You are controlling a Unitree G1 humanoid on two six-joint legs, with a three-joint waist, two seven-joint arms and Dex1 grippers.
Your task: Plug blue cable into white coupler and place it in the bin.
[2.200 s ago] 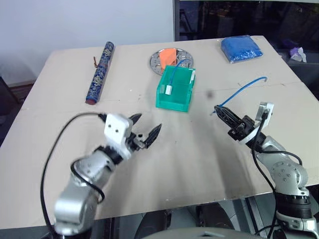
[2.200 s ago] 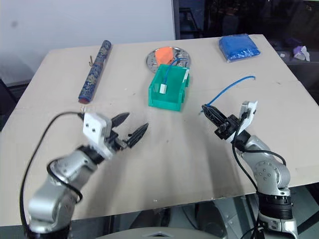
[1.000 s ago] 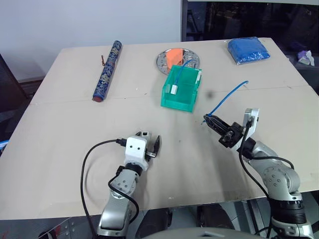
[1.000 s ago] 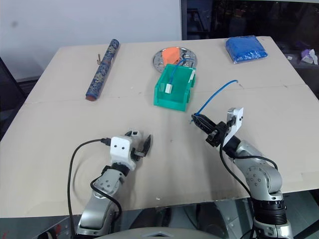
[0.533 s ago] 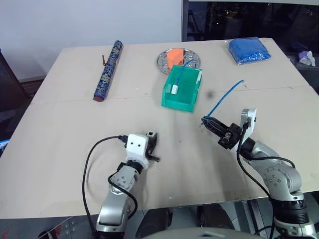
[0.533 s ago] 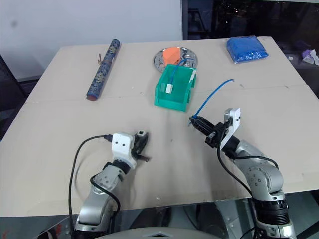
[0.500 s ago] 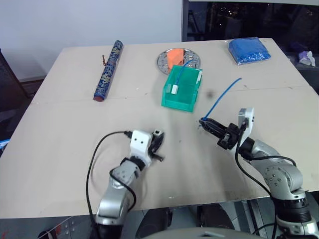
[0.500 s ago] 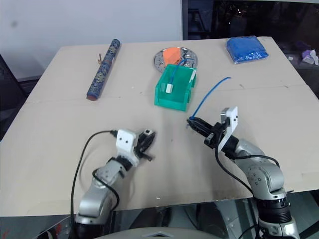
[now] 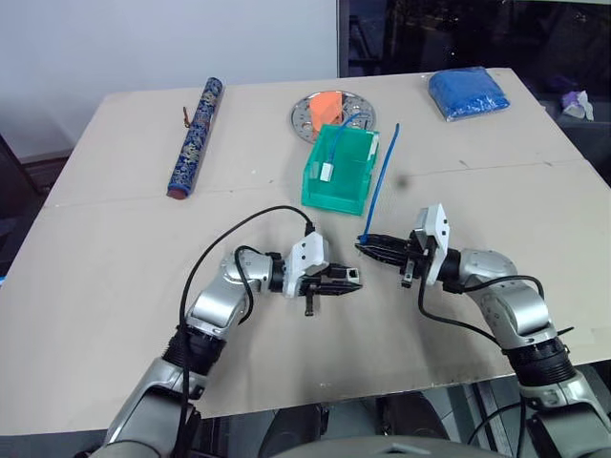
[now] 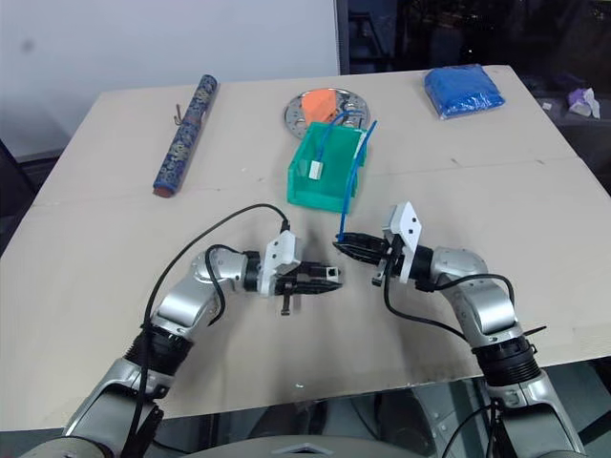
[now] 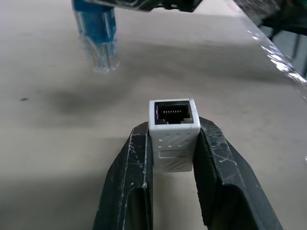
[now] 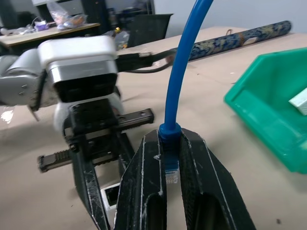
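My left gripper (image 9: 353,283) points right, shut on the white coupler (image 11: 173,132), whose dark socket faces away from the fingers. My right gripper (image 9: 368,243) points left toward it, shut on the blue cable (image 9: 383,181) just behind the plug. The cable rises in a curve in front of the bin (image 9: 334,197). In the left wrist view the clear plug tip (image 11: 101,43) hangs a short way off from the socket and to one side of it. The right wrist view has the coupler (image 12: 111,194) below and beside the plug (image 12: 171,175). The green bin holds another blue cable with a white block.
A long patterned roll (image 9: 194,138) lies at the far left of the table. Behind the bin sits a round silver plate (image 9: 307,113) with an orange piece on it. At the far right corner lies a blue padded bag (image 9: 465,93).
My left gripper has shut on the coupler and swung round to point right. My right gripper has moved left and rolled, so the cable now stands upright.
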